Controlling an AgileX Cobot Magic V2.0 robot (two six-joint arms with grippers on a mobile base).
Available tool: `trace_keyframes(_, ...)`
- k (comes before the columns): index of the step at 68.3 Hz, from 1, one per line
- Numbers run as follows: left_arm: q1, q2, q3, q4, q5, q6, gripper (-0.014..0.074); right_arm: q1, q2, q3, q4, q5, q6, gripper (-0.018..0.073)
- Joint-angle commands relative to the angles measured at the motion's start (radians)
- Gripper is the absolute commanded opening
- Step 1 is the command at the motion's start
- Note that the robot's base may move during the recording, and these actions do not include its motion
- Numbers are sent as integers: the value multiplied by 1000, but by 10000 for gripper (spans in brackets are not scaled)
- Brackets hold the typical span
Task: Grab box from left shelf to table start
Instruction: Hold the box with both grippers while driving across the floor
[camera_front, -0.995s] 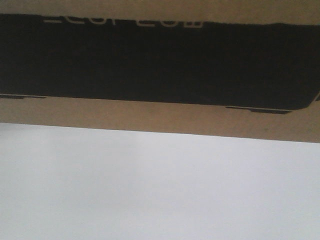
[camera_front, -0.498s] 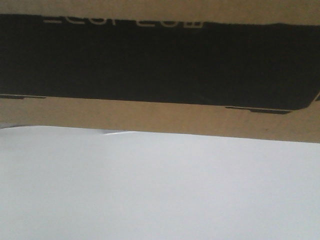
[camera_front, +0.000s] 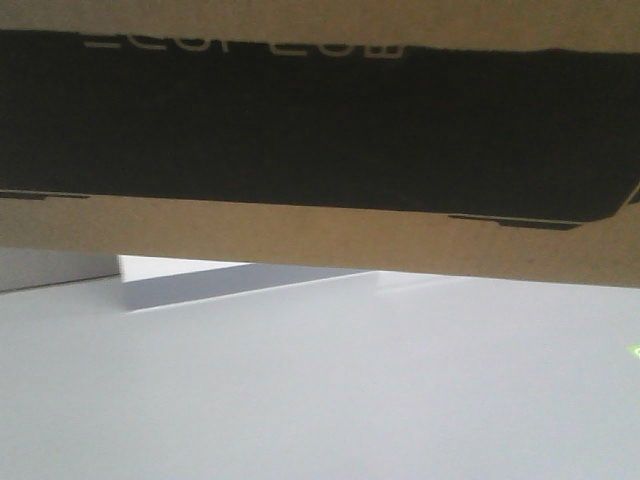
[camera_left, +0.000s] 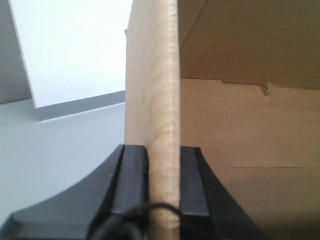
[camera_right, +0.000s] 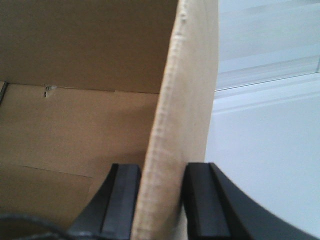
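Note:
The brown cardboard box (camera_front: 320, 235) with its black printed panel and white lettering fills the upper half of the front view, held above the white floor (camera_front: 330, 390). My left gripper (camera_left: 163, 182) is shut on the box's left wall (camera_left: 155, 90), one black finger on each side. My right gripper (camera_right: 161, 200) is shut on the box's right wall (camera_right: 185, 100) the same way. Both wrist views show the box's bare brown inside (camera_left: 250, 130) (camera_right: 75, 120). The shelf is out of view.
Under the box, at the far left of the front view, a white wall panel and its edge (camera_front: 200, 285) show beyond the floor. The left wrist view shows a white panel (camera_left: 70, 50) to the left; the right wrist view shows a white ledge (camera_right: 270, 80).
The box's lower edge has stayed in the same place in the front view. A wall and its base edge have come into view under it.

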Motion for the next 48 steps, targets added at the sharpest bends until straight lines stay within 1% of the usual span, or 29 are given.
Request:
trace_keyframes(1, -7, -11, -38, -67, -155, -29, -97, -3, 5, -34, -47, -181, -9, 59)
trace_keyframes(48, -7, -5, -38, -67, -155, -29, -96, -3, 5, -34, -47, -181, -9, 59)
